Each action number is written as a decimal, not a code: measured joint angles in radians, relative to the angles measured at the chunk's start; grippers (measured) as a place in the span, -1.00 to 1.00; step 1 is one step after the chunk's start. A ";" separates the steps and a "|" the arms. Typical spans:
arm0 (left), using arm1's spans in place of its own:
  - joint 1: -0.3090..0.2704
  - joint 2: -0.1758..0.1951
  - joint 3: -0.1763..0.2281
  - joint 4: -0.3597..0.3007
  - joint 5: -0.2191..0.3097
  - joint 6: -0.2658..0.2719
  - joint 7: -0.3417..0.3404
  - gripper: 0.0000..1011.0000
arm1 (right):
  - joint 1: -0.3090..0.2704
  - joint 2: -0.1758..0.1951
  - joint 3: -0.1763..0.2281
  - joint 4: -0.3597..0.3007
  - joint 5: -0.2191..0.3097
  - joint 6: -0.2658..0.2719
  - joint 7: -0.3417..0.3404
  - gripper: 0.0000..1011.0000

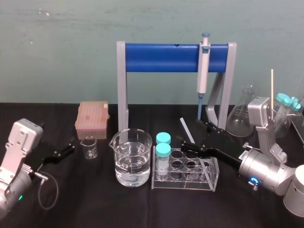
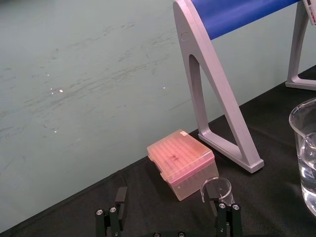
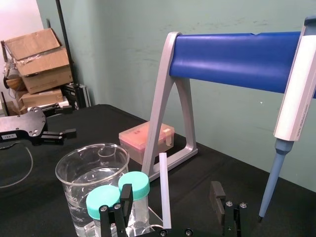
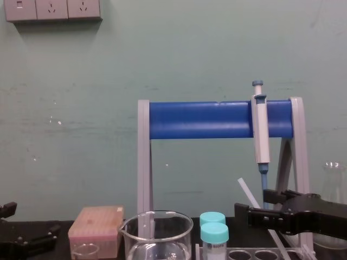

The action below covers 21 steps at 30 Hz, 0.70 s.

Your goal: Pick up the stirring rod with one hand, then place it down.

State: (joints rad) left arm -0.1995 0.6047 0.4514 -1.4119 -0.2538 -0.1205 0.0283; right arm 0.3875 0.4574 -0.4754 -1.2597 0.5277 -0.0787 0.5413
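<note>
Stirring rod point(image 3: 162, 173) leans between right hand's point(image 3: 171, 192) spread fingers point(image 3: 124, 198) — touching neither.

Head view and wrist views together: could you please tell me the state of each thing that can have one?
stirring rod: tilted, lower end in the tube rack, not gripped.
right gripper: open, fingers either side of the rod.
left gripper: open, empty, at the table's left.
large beaker: upright, part full of clear liquid.
small beaker: upright, empty.
capped tubes: upright in the rack, caps on.
pipette: hanging on the stand.
tip box: lid shut.
</note>
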 joint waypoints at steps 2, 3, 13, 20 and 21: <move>0.000 0.000 0.000 0.000 0.000 0.000 0.000 0.98 | -0.001 0.001 0.000 -0.001 0.000 -0.002 0.000 0.98; 0.000 0.000 0.000 0.000 0.000 0.000 0.000 0.98 | -0.001 0.001 0.000 -0.001 0.000 -0.002 -0.001 0.98; 0.000 0.000 0.000 0.000 0.000 0.000 0.000 0.98 | -0.002 0.002 0.000 -0.004 0.000 -0.005 -0.002 0.82; 0.000 0.000 0.000 0.000 0.000 0.000 0.000 0.98 | -0.002 0.003 0.000 -0.005 0.000 -0.006 -0.002 0.41; 0.000 0.000 0.000 0.000 0.000 0.000 0.000 0.98 | -0.002 0.003 0.000 -0.005 0.000 -0.007 -0.002 0.37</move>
State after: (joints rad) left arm -0.1995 0.6047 0.4514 -1.4120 -0.2538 -0.1205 0.0283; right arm 0.3850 0.4602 -0.4757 -1.2644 0.5272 -0.0853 0.5391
